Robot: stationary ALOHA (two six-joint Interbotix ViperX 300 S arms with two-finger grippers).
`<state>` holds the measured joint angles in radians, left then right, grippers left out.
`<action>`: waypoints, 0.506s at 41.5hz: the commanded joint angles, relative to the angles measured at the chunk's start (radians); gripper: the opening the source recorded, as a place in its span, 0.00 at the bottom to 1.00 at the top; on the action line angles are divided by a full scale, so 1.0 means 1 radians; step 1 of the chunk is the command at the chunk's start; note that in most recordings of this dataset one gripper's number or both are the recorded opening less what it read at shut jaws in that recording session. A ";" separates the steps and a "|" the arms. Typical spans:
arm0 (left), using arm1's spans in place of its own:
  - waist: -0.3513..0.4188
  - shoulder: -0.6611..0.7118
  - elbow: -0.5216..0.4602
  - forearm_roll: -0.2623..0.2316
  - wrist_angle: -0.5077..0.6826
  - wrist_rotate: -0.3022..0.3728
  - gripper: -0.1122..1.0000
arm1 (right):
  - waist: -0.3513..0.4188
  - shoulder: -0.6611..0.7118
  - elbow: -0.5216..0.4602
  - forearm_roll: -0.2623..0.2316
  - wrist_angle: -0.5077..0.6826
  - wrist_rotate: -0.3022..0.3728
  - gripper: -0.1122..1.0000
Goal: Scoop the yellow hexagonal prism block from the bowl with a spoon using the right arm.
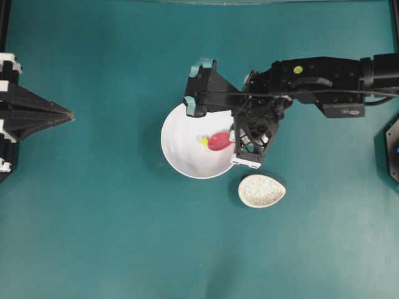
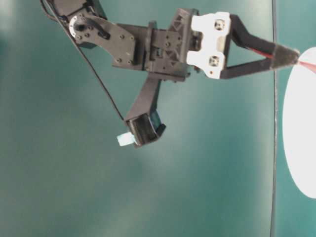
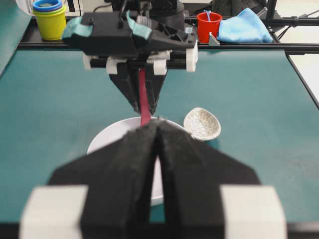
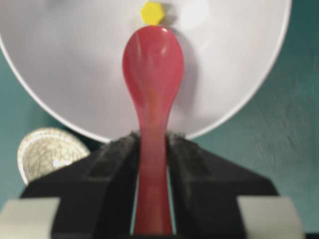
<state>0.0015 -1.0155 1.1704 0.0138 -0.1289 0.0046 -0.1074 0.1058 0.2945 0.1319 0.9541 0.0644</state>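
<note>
The white bowl [image 1: 179,144] sits mid-table. Inside it lies the tiny yellow hexagonal prism block [image 1: 204,141]. In the right wrist view the block [image 4: 152,13] rests just beyond the tip of the pink-red spoon [image 4: 153,64], touching or nearly touching it. My right gripper [image 4: 152,144] is shut on the spoon's handle, and the scoop reaches into the bowl [image 4: 75,74]. From overhead, the right gripper [image 1: 233,136] hangs over the bowl's right rim with the spoon [image 1: 218,141] pointing left. My left gripper [image 1: 62,115] rests at the far left, shut and holding nothing [image 3: 158,124].
A small speckled cream dish [image 1: 262,190] lies just below and right of the bowl, close to the right wrist. Stacked cups [image 3: 50,17], a red cup [image 3: 208,25] and a blue cloth [image 3: 244,27] stand beyond the table's far edge.
</note>
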 commanded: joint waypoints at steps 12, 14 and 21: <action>0.000 0.006 -0.029 0.003 -0.005 0.002 0.10 | 0.002 0.008 -0.023 0.005 -0.095 -0.002 0.33; 0.000 0.006 -0.029 0.003 -0.005 0.000 0.10 | 0.002 0.009 -0.023 0.003 -0.112 -0.003 0.33; 0.000 0.006 -0.031 0.003 -0.005 0.000 0.10 | 0.002 0.014 -0.026 0.003 -0.164 -0.005 0.33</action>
<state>0.0015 -1.0155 1.1704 0.0153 -0.1289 0.0046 -0.1074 0.1365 0.2945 0.1319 0.8115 0.0629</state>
